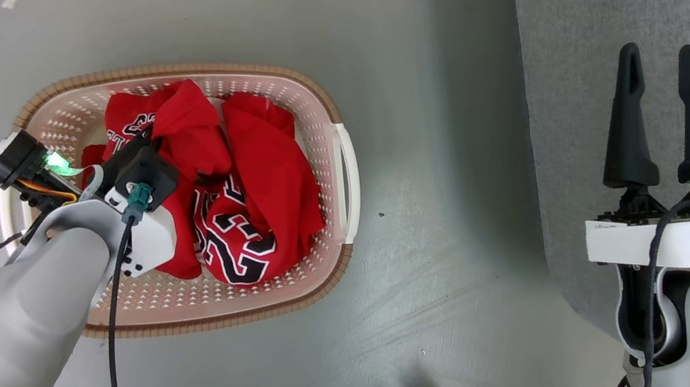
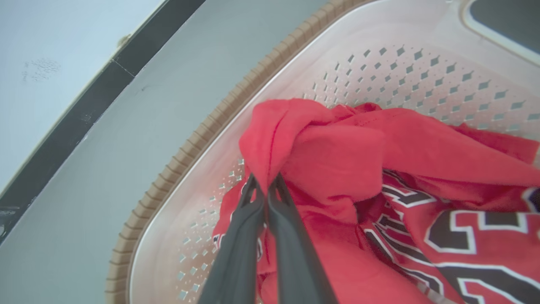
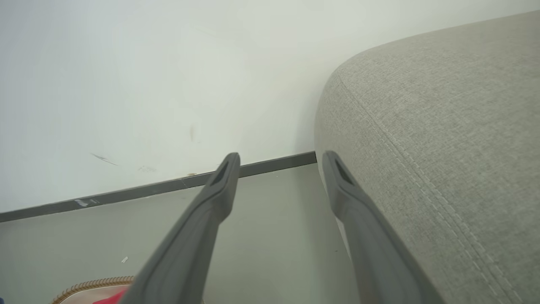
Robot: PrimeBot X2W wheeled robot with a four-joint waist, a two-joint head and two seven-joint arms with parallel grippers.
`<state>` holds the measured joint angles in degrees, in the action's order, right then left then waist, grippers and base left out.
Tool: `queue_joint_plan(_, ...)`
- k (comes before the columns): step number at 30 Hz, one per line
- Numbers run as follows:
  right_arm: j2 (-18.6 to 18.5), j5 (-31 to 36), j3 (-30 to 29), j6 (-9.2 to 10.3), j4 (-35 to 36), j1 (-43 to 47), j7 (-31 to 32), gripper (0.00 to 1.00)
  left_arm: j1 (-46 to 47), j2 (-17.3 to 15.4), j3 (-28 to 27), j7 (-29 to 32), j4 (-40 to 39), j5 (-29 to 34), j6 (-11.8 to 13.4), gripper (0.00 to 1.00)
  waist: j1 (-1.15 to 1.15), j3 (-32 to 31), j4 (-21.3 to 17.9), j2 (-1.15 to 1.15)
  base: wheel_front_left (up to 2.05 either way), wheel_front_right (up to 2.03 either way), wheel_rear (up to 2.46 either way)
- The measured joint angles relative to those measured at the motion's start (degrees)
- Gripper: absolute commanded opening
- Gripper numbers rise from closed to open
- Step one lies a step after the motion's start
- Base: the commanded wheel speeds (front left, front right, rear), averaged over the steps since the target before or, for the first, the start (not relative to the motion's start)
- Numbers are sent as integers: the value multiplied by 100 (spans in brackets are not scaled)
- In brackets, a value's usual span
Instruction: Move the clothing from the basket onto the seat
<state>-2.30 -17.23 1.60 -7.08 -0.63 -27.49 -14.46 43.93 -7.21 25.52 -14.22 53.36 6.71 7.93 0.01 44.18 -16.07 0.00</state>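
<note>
A: Biggest first?

B: Grey floor (image 1: 416, 268), spread under everything. At the far end a white wall (image 3: 168, 84), met by a dark baseboard (image 3: 147, 192).

A: Next?

B: Grey woven sofa (image 1: 563, 62) at the far right, rounded at the corner, with a stitched seam along the top.

A: And the basket?

B: Cream laundry basket (image 1: 246, 70) with a brown rim, standing on the floor at the left, well apart from the sofa. Perforated walls, and a white handle (image 1: 349, 180) on the right side.

A: Where's the clothing?

B: Clothing (image 1: 271, 174) inside the basket, heaped red across the middle. Among it a jersey (image 1: 232, 238) on the near side, showing large black numbers edged in white.

A: Hands?

B: Left hand (image 2: 265, 185) down in the basket's left half, clenched on a raised fold of the red fabric, with both fingers pressed together on it. Right hand (image 1: 661, 54) released, spread wide, holding nothing, hovering by the sofa's left edge and pointing far.

A: Anything smaller?

B: A small white scrap (image 1: 9, 1) on the floor at the far left, well apart from the basket.
</note>
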Motion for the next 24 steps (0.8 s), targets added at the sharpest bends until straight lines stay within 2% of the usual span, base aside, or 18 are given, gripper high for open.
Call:
queue_joint_plan(4, -3, 79, 80, -1, -63, 2, 1, 100, -188, -13, -45, -2, -311, -65, 1, 0, 0, -157, 93, 0, 0, 0, 0)
queue_joint_plan(17, -24, 430, 511, 0, -410, 4, 1, 100, -675, -125, -253, -8, -2127, -487, -11, 0, 0, -810, 499, 0, 0, 0, 0)
queue_joint_plan(24, -37, 588, 691, 0, -616, 18, 0, 100, -981, -165, -434, -10, -2803, -873, -181, 0, -1, -1183, 718, 0, 0, 0, 0)
